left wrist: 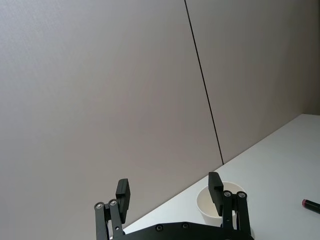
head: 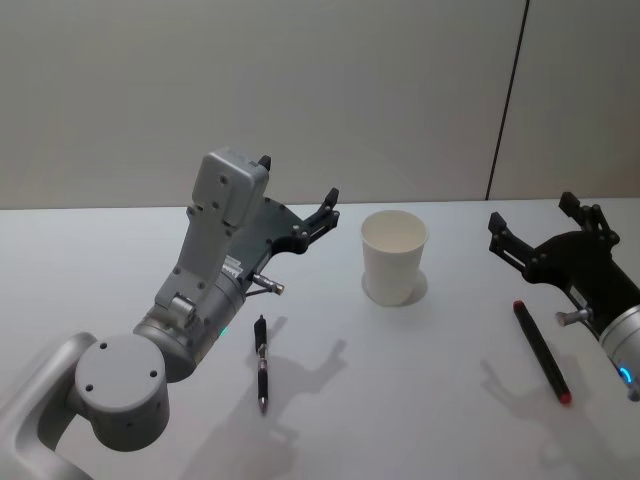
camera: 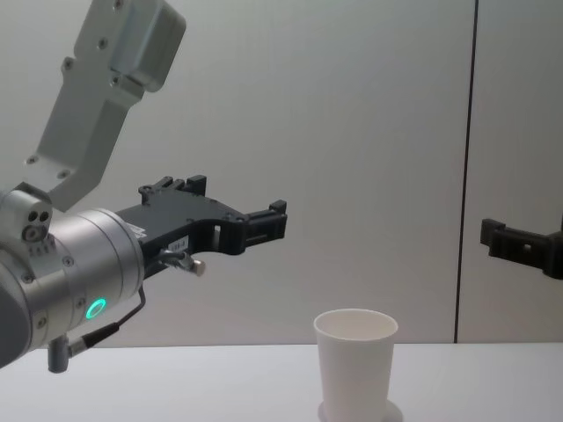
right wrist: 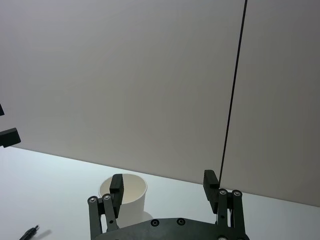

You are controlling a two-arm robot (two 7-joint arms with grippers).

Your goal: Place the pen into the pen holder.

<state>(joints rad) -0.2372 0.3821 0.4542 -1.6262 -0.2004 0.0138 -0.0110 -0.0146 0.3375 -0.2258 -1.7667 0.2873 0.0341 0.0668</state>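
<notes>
Hovering above pale table (head: 400, 410), left gripper (head: 298, 180), right gripper (head: 530, 212), fingers (head: 326, 204) wide, empty, pen holder (head: 393, 262), apparently panelled wall (head: 300, 90).

No readable text, labels, brands, numbers or signs on anything visible.

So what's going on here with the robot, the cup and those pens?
The robot is meant to put a pen into the white pen holder, but nothing is picked up yet. The pen holder stands upright on the table and looks empty. A black pen lies flat near the left gripper, and a red-tipped pen lies near the right gripper. Both grippers hover open above the table, one on each side of the cup, holding nothing.
</notes>
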